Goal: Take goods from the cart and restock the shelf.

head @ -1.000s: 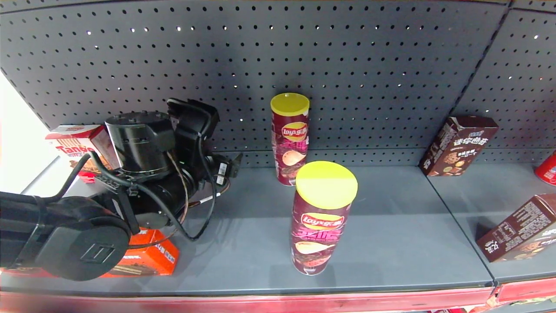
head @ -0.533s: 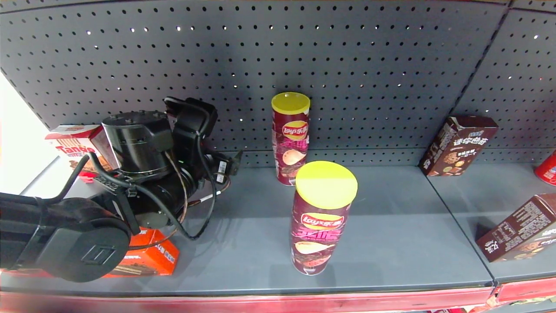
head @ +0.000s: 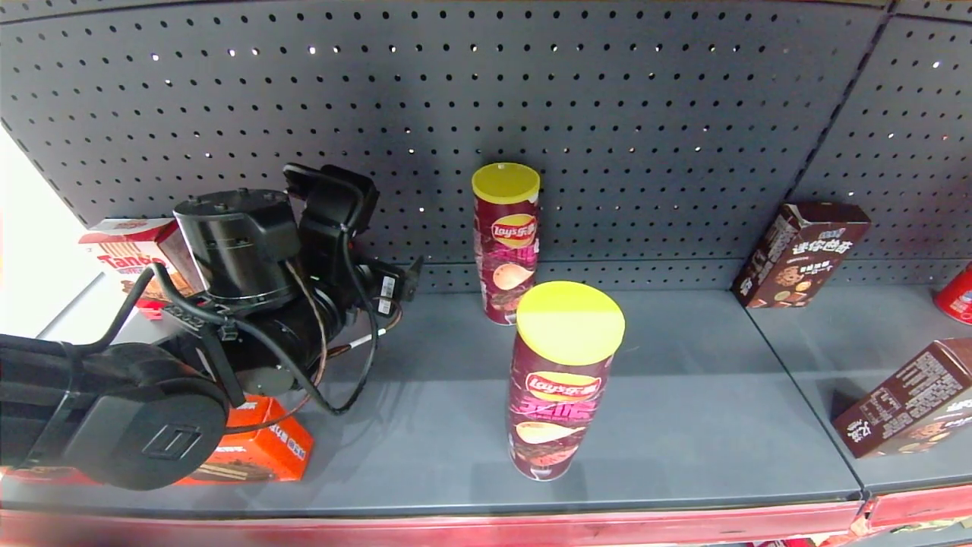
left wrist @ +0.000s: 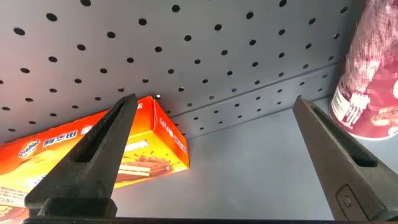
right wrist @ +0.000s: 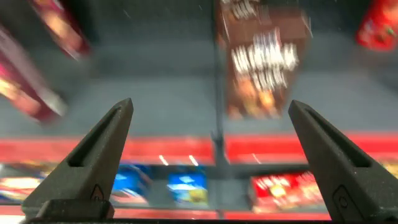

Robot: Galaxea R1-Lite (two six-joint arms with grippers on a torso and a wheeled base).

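A: Surveying head view — grey shelf [head: 683, 425], pegboard [head: 607, 114] behind, front can [head: 562, 380] and rear can [head: 506, 243] upright.
B: Wrist views?
A: Both spread, empty — left gripper [left wrist: 214, 99] near orange box [left wrist: 124, 149], right gripper [right wrist: 210, 104] facing brown box [right wrist: 264, 62].
B: Change?
A: The left arm [head: 243, 304] stayed essentially in place.

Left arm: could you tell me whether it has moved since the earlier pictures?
No, the left arm stayed essentially in place.
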